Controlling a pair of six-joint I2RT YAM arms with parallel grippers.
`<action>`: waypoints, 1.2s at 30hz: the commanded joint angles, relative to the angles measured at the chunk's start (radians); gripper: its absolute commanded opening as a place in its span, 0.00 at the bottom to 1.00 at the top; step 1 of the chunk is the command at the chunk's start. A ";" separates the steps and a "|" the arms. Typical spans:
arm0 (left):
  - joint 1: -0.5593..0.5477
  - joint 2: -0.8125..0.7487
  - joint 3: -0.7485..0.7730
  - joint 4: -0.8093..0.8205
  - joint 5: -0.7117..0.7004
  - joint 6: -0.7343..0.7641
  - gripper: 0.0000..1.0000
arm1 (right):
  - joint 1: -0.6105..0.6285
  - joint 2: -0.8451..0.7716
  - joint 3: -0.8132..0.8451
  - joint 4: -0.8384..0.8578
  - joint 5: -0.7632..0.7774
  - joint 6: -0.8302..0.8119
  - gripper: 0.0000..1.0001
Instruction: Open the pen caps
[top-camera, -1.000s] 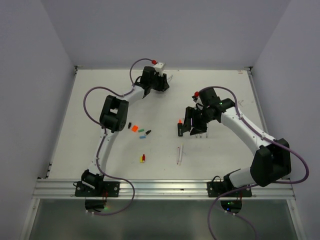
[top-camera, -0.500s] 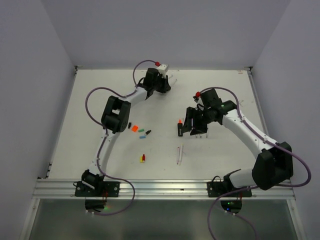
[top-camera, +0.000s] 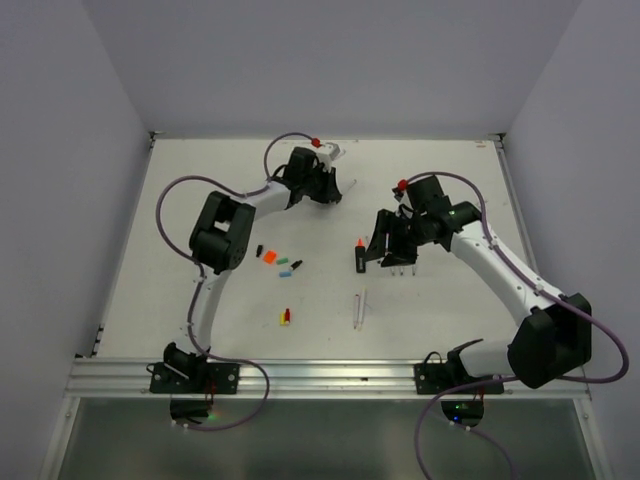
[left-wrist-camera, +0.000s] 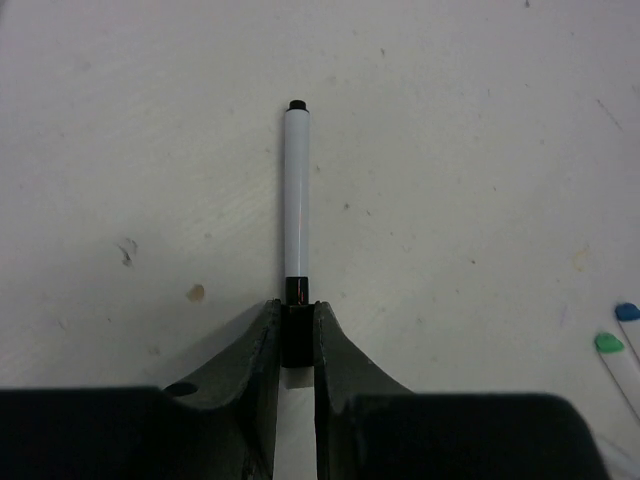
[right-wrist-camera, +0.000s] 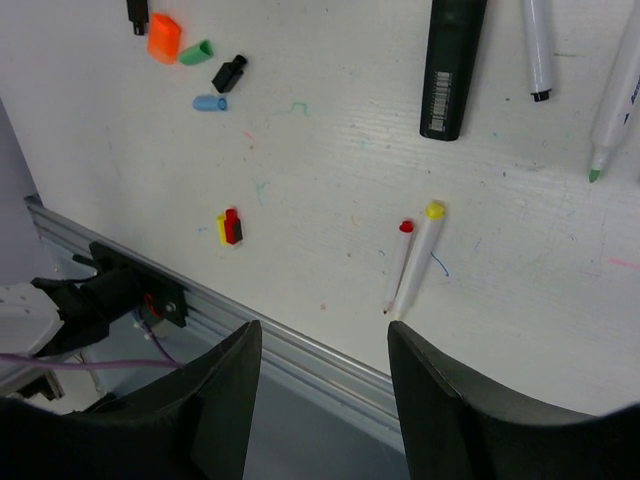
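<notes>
White counter (left-wrist-camera: 480, 150) is seen under a thin white pen (left-wrist-camera: 297, 190) laid flat, its black cap (left-wrist-camera: 297, 328) clamped in the left claw (left-wrist-camera: 297, 305), seemingly so that it can be pulled off, while the right claw (right-wrist-camera: 320, 400) is held apart, empty, beside the black highlighter (right-wrist-camera: 450, 70).

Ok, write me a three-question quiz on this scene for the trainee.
1. True or false: the right gripper is open and empty.
2. The left gripper grips the pen: A) by the middle of its barrel B) by its black cap C) not at all.
3. What colour is the chunkiest loose cap?
Key: 1 true; 2 B; 3 orange.
</notes>
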 joint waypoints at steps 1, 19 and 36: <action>-0.012 -0.178 -0.132 -0.037 0.064 -0.046 0.00 | -0.009 -0.025 0.081 0.004 -0.028 0.036 0.57; -0.064 -0.656 -0.533 -0.089 0.104 -0.111 0.00 | -0.016 0.069 0.084 0.253 -0.100 0.260 0.58; -0.097 -0.849 -0.651 -0.081 0.139 -0.174 0.00 | -0.024 0.204 0.101 0.479 -0.076 0.391 0.59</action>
